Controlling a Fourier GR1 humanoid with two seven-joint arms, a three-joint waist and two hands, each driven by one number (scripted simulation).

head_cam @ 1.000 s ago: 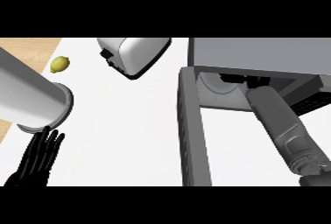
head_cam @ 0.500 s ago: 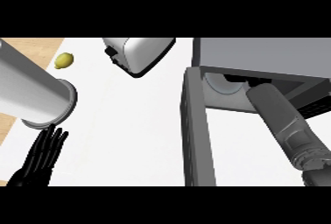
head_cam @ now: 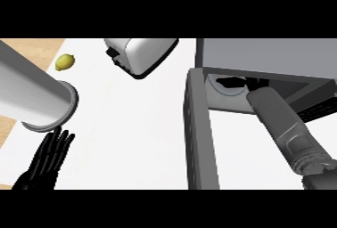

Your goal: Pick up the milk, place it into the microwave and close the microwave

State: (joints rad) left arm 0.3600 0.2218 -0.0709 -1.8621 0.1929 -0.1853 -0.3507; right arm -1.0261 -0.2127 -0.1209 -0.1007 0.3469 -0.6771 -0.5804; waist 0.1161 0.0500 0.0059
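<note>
Resting at the lower left edge, the left hand (head_cam: 46, 160) is open, fingers straight and pointing up, holding nothing. Beyond it, past a grey-white cylinder with a round base, lies a lemon (head_cam: 64, 62); right of that stands a toaster (head_cam: 141, 53). Further right the microwave (head_cam: 263, 53) has its door (head_cam: 199, 133) swung open. The right forearm (head_cam: 286, 129) reaches into the cavity, where the right hand (head_cam: 236, 82) shows only as dark shapes; its state cannot be told, nor where the milk is.
</note>
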